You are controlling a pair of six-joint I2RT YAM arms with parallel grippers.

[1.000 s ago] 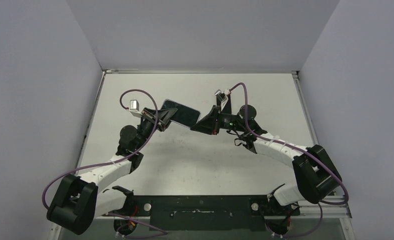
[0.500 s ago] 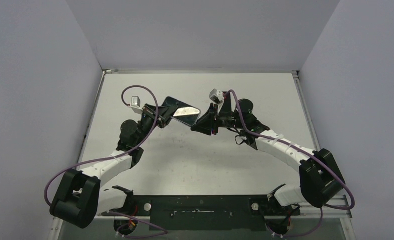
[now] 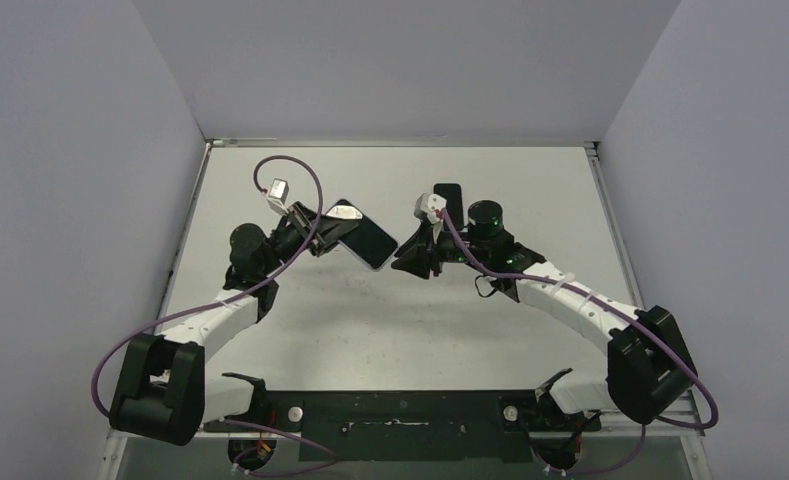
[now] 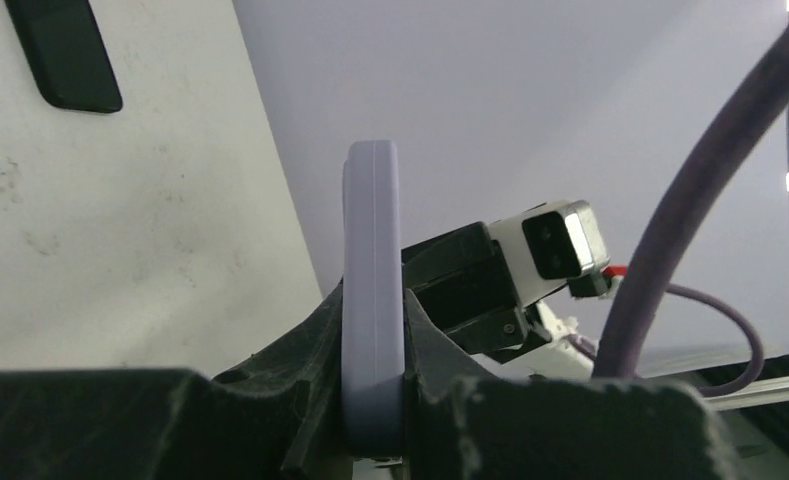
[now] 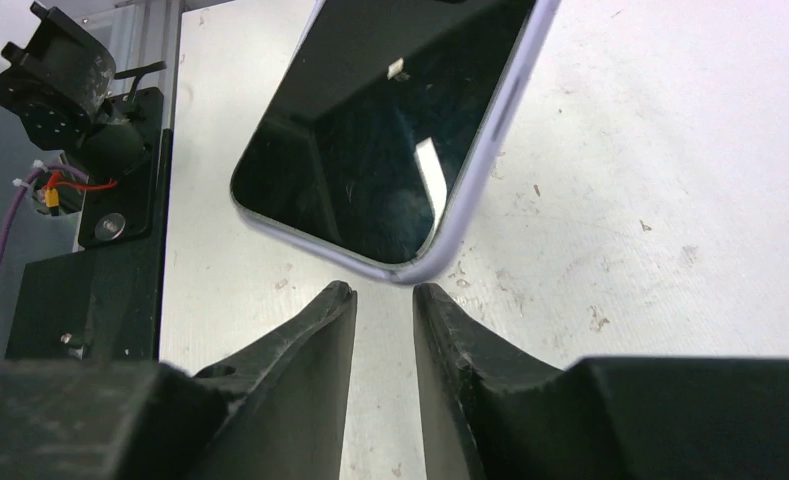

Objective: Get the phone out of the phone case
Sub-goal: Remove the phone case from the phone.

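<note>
The phone (image 3: 362, 235) has a dark screen (image 5: 370, 130) and sits in a lavender case (image 4: 372, 230) whose rim (image 5: 490, 130) frames the glass. It is held above the table at mid-left. My left gripper (image 3: 322, 228) is shut on the cased phone at its left end, and the left wrist view shows the case edge-on, pinched between both fingers (image 4: 425, 330). My right gripper (image 3: 402, 258) sits just off the phone's lower right corner. Its jaws (image 5: 382, 290) stand slightly apart, with nothing between them and bare table below.
A flat black rectangular object (image 3: 448, 194) lies on the white table (image 3: 530, 190) behind my right wrist, and it also shows as the black object (image 4: 65, 55) in the left wrist view. Grey walls close the table at back and sides. The arm bases (image 3: 400, 415) stand along the near edge.
My right jaws have parted a little and drawn back from the phone's end. The left wrist has turned, swinging the phone's right end down and nearer.
</note>
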